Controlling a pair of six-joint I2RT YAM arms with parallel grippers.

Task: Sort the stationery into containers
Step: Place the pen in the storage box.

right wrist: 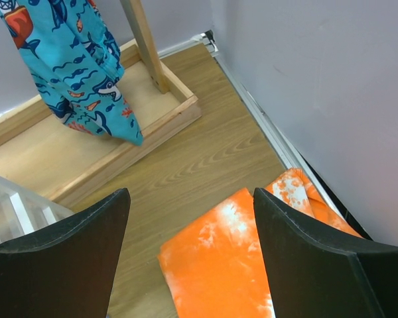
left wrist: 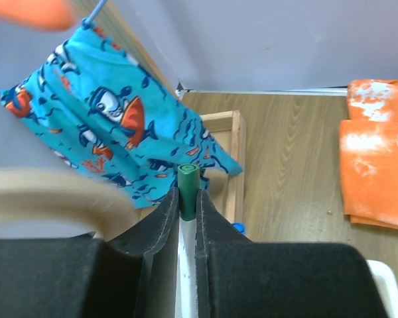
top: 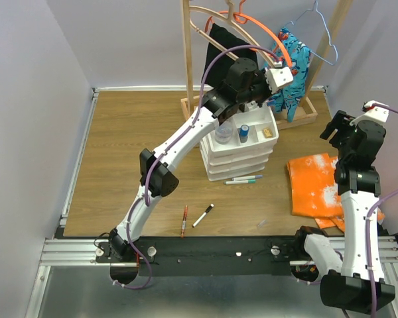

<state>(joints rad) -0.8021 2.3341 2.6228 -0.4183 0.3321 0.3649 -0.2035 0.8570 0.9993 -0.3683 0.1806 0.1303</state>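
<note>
My left gripper [top: 264, 99] hangs over the back right of the white drawer organiser [top: 237, 162]. In the left wrist view it [left wrist: 187, 195] is shut on a green-capped marker [left wrist: 188, 180] whose pale body runs between the pads. The top tray holds a small blue-capped bottle [top: 243, 133]. Two thin pens [top: 244, 179] lie in front of the organiser. A red pen [top: 184, 220] and a black-capped white marker [top: 203, 215] lie near the front edge. My right gripper [top: 333, 126] [right wrist: 191, 193] is open and empty above the orange cloth [right wrist: 232, 265].
The wooden hanger rack [top: 192, 53] with a blue patterned garment [top: 293, 66] stands right behind the organiser. The orange cloth [top: 315, 182] lies at the right. A small clear item [top: 264, 224] lies near the front edge. The organiser's corner [right wrist: 13, 205] shows at the right wrist view's left.
</note>
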